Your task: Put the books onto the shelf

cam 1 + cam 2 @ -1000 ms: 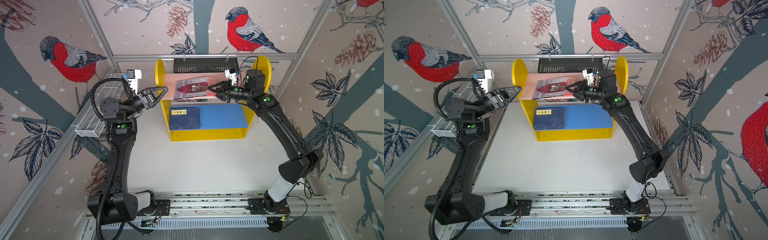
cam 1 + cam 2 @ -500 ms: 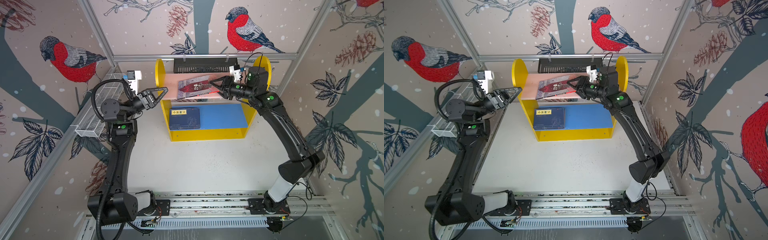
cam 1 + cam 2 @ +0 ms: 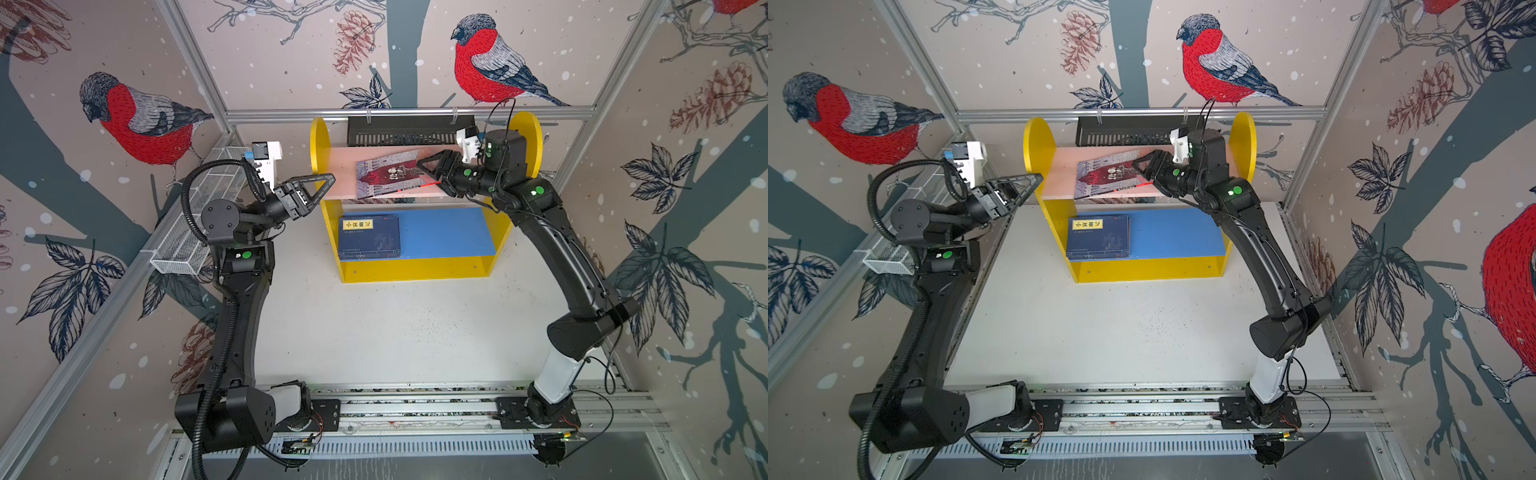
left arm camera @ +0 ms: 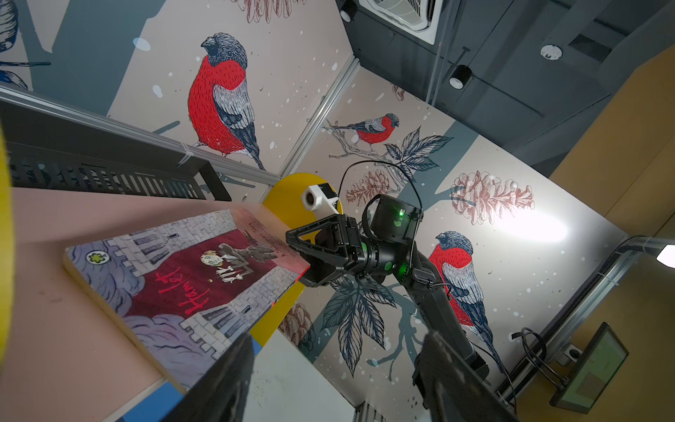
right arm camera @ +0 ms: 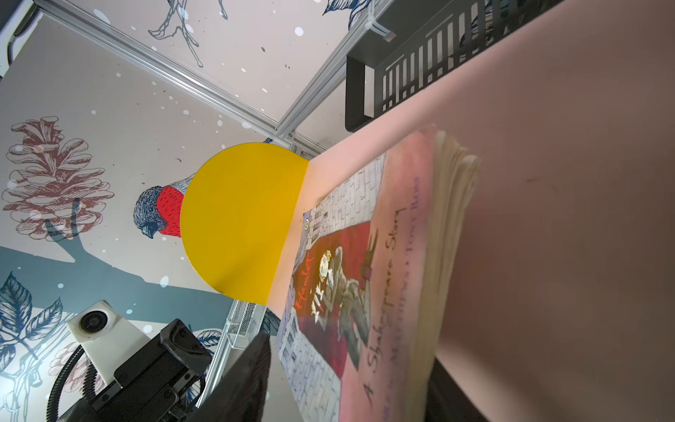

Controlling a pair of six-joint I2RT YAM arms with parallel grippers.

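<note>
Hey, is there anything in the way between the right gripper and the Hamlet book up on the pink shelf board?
Nothing visible does. The right gripper is right at the Hamlet book, with its fingers spread on either side of the book's end. The book lies askew on the pink upper board.

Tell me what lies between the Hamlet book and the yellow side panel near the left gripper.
Only a bare strip of the pink upper board separates the Hamlet book from that yellow side panel, in both top views.
</note>
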